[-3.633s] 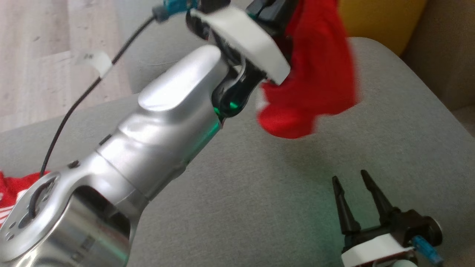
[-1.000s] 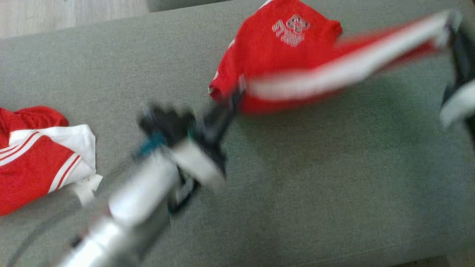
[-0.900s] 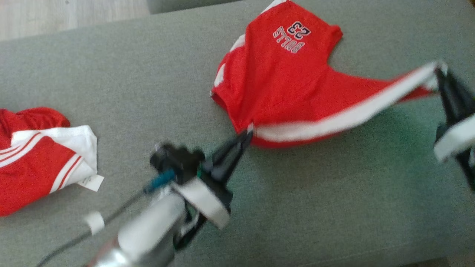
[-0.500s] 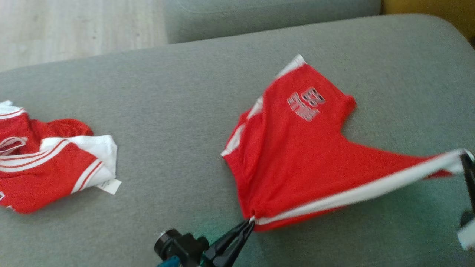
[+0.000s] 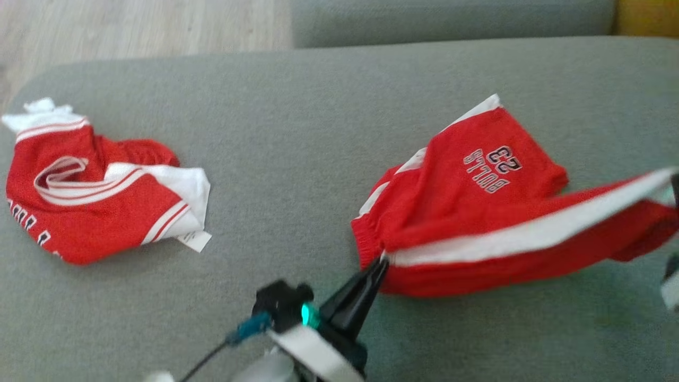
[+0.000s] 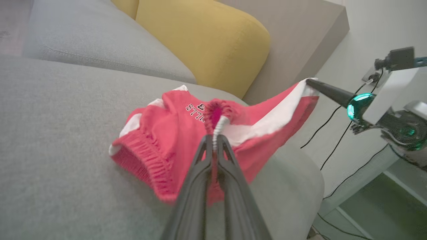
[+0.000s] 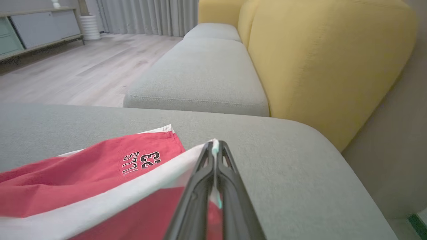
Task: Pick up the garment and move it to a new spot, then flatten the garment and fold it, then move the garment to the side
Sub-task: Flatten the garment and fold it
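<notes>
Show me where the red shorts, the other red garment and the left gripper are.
red shorts point(image 5: 467, 196), head view, red panel beside the print.
other red garment point(image 5: 101, 223), head view, its red middle part.
left gripper point(image 5: 379, 264), head view, fingertips pinching the shorts' waistband corner.

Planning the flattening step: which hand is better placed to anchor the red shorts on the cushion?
Left, probably: the left hand grips the red shorts at the waistband, low beside the cushion, while the right hand holds the other end raised above it.
</notes>
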